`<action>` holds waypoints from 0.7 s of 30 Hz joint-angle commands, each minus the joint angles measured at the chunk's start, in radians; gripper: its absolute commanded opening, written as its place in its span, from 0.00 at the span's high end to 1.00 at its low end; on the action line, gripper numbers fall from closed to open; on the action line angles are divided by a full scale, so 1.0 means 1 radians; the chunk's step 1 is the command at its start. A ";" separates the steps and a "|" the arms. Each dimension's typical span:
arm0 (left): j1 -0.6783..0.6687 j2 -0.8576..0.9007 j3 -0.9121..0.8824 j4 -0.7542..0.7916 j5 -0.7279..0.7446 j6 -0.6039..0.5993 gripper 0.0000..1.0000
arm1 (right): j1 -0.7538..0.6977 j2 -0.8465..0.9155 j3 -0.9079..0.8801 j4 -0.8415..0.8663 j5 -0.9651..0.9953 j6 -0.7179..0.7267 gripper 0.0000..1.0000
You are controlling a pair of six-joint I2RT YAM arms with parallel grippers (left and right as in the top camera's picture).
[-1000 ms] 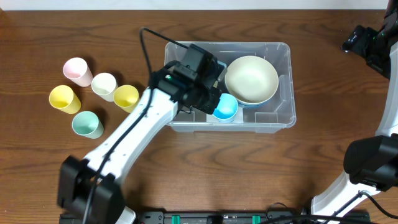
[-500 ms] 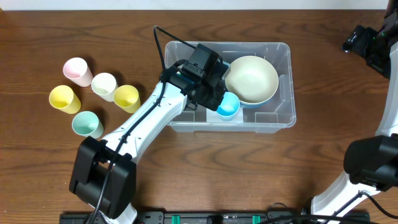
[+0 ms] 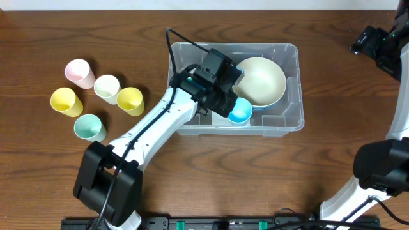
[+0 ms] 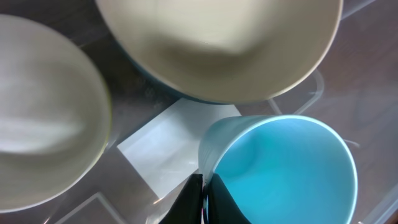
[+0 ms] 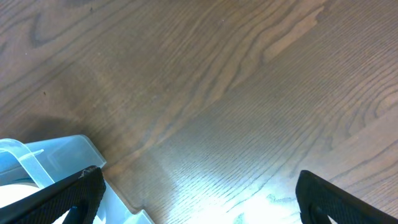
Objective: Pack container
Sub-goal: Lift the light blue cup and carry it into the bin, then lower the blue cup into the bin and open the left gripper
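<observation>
1. Overhead view: the clear plastic container (image 3: 281, 125) sits at the middle of the wooden table (image 3: 319, 172), long side facing the robot, within easy reach of the working gripper.
2. Left gripper (image 4: 203, 194), seen from its own wrist camera, is pinched on the wall of the blue cup (image 4: 286, 168), one finger inside the rim and one outside. The grip looks chosen to keep the cup mouth-up as it goes into the middle of the near side, just beside the cream bowl (image 4: 217, 43).
3. Right gripper (image 5: 205, 205) hangs over bare wood past the container's corner, fingers wide apart and holding nothing, apparently parked out of the way.
4. A blue edge under the cream bowl suggests a stack, which would save floor space. A second cream bowl (image 4: 43, 118) fills the left of the wrist view, with the white label (image 4: 168, 149) on the base showing between them.
5. Count: one container and two cream bowls. There are six cups: the blue one inside and five waiting at the table's left. These are a pink cup (image 3: 78, 72), a white cup (image 3: 107, 86), a yellow cup (image 3: 64, 101), a second yellow cup (image 3: 130, 100) and a mint-green cup (image 3: 89, 128).
</observation>
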 commanded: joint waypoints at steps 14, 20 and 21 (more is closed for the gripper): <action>-0.007 0.007 -0.008 0.009 -0.010 0.022 0.90 | -0.004 0.006 0.001 -0.001 0.003 0.016 0.01; -0.007 0.007 -0.008 0.009 -0.010 0.022 0.83 | -0.004 0.006 0.001 -0.001 0.003 0.016 0.01; -0.007 0.007 -0.008 0.009 -0.010 0.022 0.83 | -0.004 0.006 0.001 -0.001 0.003 0.016 0.01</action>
